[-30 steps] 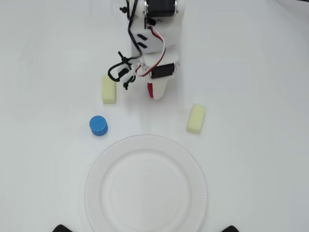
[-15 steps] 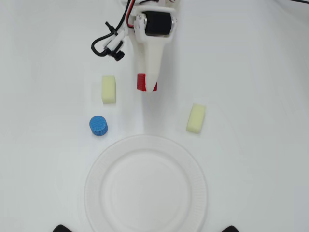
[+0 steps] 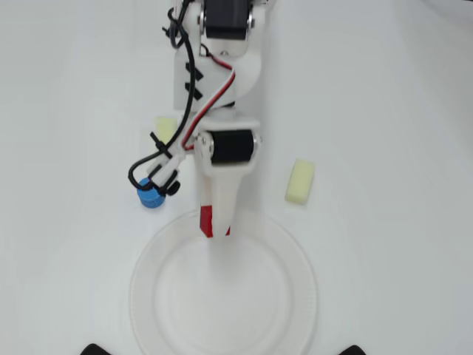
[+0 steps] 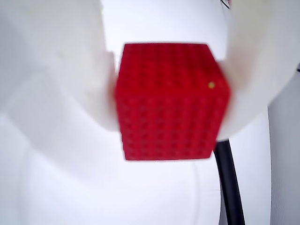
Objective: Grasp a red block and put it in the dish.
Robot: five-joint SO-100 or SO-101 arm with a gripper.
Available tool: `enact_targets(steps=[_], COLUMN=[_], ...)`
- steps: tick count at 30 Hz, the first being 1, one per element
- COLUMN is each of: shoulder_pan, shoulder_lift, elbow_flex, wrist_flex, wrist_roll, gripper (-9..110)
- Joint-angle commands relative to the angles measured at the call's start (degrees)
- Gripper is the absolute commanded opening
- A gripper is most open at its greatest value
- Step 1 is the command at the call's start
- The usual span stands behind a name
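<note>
Red block [image 4: 171,101] is sitting clamped between the two white fingers of the gripper [image 4: 171,93]; in the wrist view one finger [image 4: 61,70] is pressing its left face and the other [image 4: 255,65] its right face, both touching. So the claw is closed on the cube, not gaping.

Going by size:
- Table [image 3: 399,111]: plain white surface carrying everything.
- Dish [image 3: 295,310]: white paper plate with ribbed rim, lying at the bottom centre of the overhead view. Nothing is resting inside it; its floor is showing bare. The gripper tip is reaching in over its top rim.
- Arm [image 3: 222,89]: white, with black motors and cabling, coming down from the top of the overhead view toward the dish.
- Pale yellow block [image 3: 300,181]: oblong, lying on the table to the right of the arm, outside the dish, long axis running roughly top to bottom and slightly tilted.
- A second pale yellow block [image 3: 165,128]: peeking out at the left of the arm, partly hidden.
- Blue cylinder [image 3: 150,197]: standing on the table left of the gripper, just outside the dish rim.
- Red block [image 3: 206,221]: only a red sliver is showing at the gripper [image 3: 214,231] tip, over the top edge of the dish; whether it is touching the dish I cannot tell.

Cube has no long axis; in the wrist view its grid-textured face is pointing at the camera, edges almost square to the frame, leaning slightly.
</note>
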State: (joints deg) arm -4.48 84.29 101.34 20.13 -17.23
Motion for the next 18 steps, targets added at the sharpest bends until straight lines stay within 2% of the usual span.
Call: enact_targets(steps=[1, 11, 18], shoulder_pan=[-0.9, -0.2, -0.2], shoulder_lift=[-3.9, -9.1, -7.0], elbow_flex=[-7.6, -6.8, -6.8], wrist_flex=[0.4, 4.7, 12.1], wrist_roll=[0.2, 1.5, -1.1], gripper=[0, 1, 15])
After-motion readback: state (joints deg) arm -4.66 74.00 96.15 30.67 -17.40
